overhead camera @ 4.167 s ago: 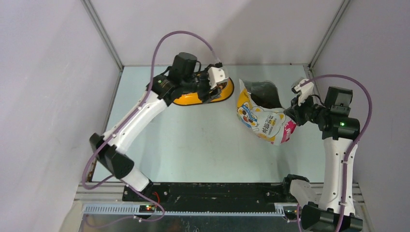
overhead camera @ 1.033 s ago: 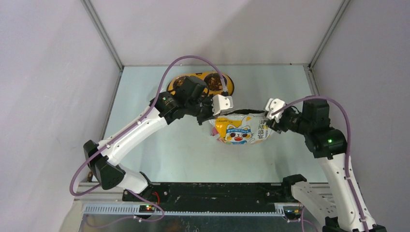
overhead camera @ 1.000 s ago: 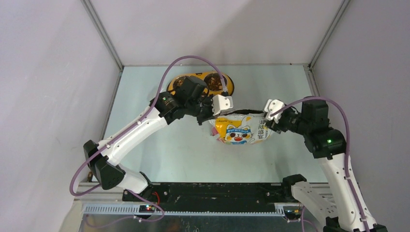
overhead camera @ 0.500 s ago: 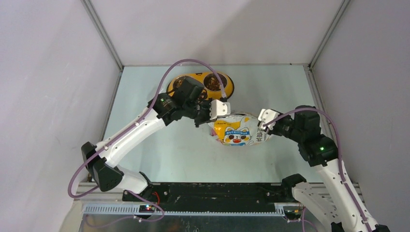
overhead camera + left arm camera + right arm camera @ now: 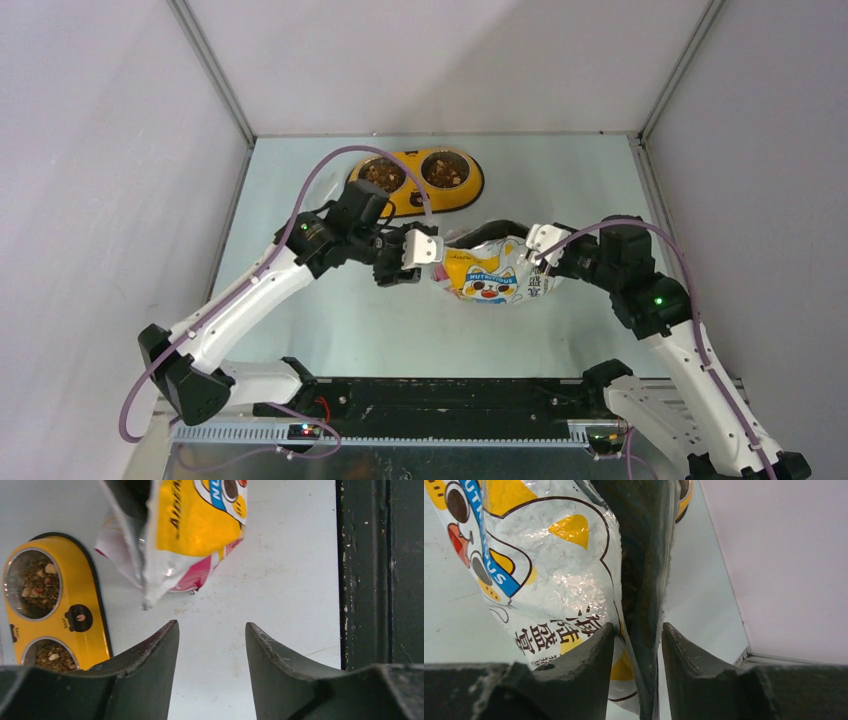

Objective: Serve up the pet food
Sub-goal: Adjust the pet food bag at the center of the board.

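The crinkly yellow-white foil bag (image 5: 490, 275) with a cartoon cat stands mid-table, mouth up. It also shows in the left wrist view (image 5: 195, 525) and the right wrist view (image 5: 549, 570). Brown kibble (image 5: 626, 600) shows inside its dark mouth. Kibble (image 5: 382, 173) also lies in both steel cups of the yellow double bowl (image 5: 413, 190), seen too in the left wrist view (image 5: 85, 580). My left gripper (image 5: 428, 262) is open and empty (image 5: 212, 627), just off the bag's left edge. My right gripper (image 5: 545, 265) straddles the bag's right rim (image 5: 638, 627), jaws parted with both bag walls loose between them.
The bowl sits at the back of the table, behind the bag. Grey walls close in the left, back and right sides. A black rail (image 5: 380, 570) runs along the near edge by the arm bases.
My left gripper has let go of the bag's left edge and drawn back left and nearer. The bag and my right gripper have shifted slightly left. The bowl is now mostly uncovered.
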Available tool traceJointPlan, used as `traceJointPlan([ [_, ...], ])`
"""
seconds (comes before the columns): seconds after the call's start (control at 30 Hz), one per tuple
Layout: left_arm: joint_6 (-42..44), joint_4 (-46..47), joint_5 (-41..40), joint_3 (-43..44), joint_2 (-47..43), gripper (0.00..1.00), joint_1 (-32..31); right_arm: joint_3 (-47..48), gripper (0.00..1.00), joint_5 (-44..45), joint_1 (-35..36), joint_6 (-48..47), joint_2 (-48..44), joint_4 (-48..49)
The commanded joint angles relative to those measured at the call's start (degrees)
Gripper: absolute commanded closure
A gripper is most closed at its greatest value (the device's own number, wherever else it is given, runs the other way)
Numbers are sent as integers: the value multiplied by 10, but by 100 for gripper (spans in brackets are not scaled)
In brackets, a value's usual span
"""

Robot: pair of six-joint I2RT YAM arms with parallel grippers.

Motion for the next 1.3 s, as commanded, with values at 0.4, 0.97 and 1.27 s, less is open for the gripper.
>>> traceJointPlan([
  [0.4,-86,184,-55,-76,-66,15,0,-24,42,18,5,45,-61,82],
  [0.97,-44,46,26,82,19,0,-3,167,30,-35,-37,1,26,-202],
  [1.27,-63,25,72,145,99,0,-17,179,30,-15,-25,6,54,-229],
])
